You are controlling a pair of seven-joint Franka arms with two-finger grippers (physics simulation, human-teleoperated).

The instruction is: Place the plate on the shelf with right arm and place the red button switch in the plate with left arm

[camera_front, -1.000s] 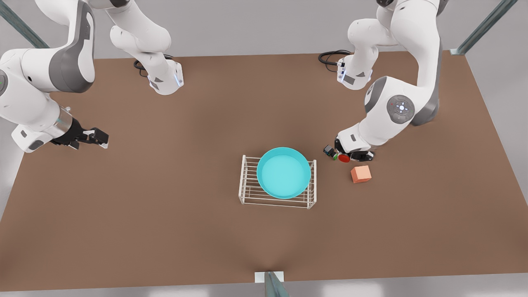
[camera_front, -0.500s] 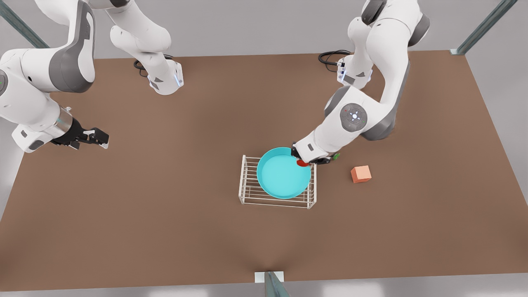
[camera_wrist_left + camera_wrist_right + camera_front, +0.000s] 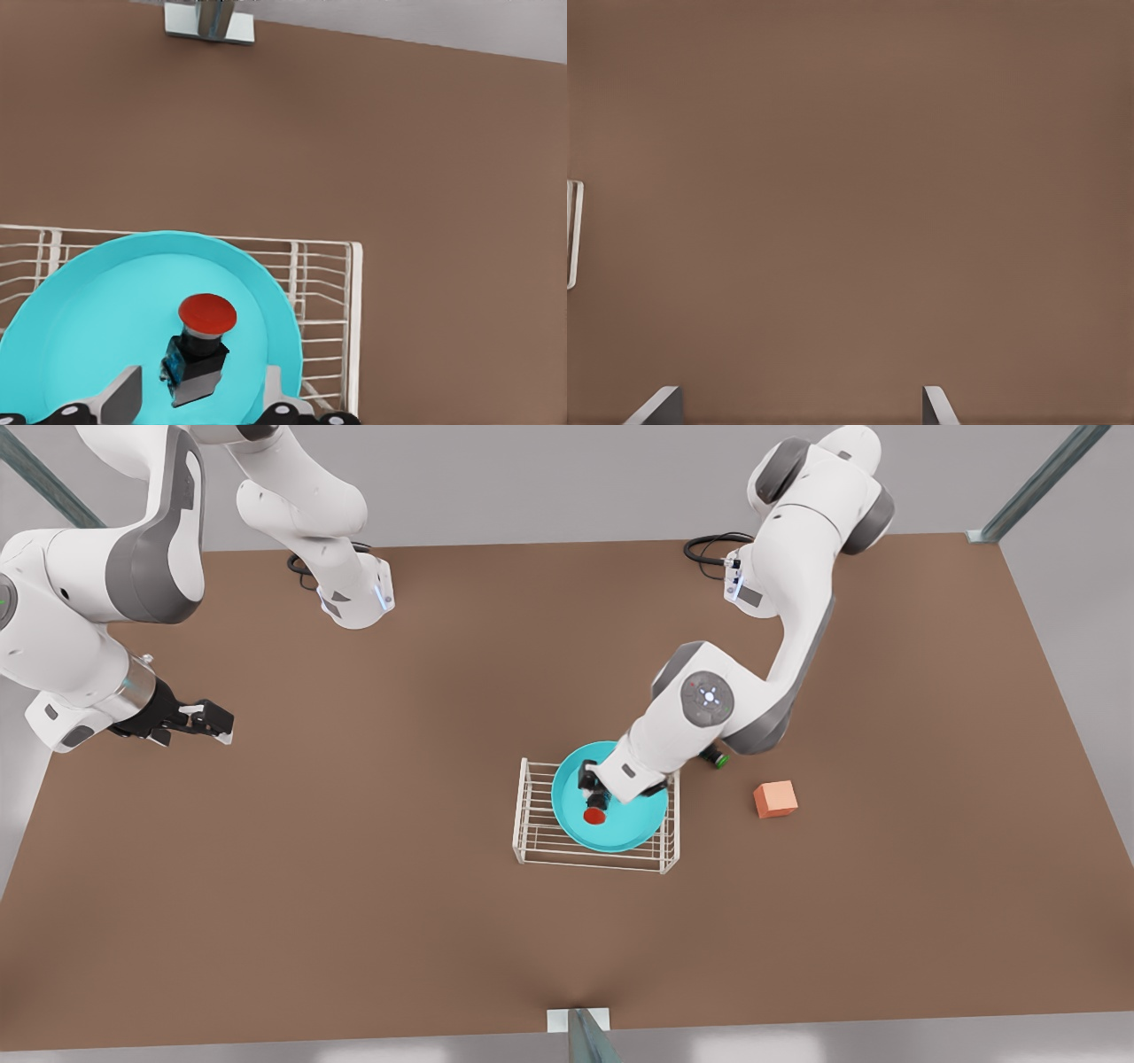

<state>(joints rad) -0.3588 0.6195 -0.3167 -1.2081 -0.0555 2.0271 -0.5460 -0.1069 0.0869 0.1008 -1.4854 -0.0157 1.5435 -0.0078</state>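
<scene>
Left pincer [image 3: 199,398], round-capped red button switch [image 3: 202,341]

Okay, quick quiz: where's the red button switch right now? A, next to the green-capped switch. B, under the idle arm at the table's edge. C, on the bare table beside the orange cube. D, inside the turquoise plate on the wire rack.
D: the red button switch lies in the plate on the shelf, between the open fingers of the left gripper.

table [image 3: 354,886]: brown, bare where I look | cube [image 3: 775,799]: salmon-orange, on table toward front view's right | green switch [image 3: 716,760]: near cube, partly hidden | cables [image 3: 709,545]: black, at far edge
</scene>
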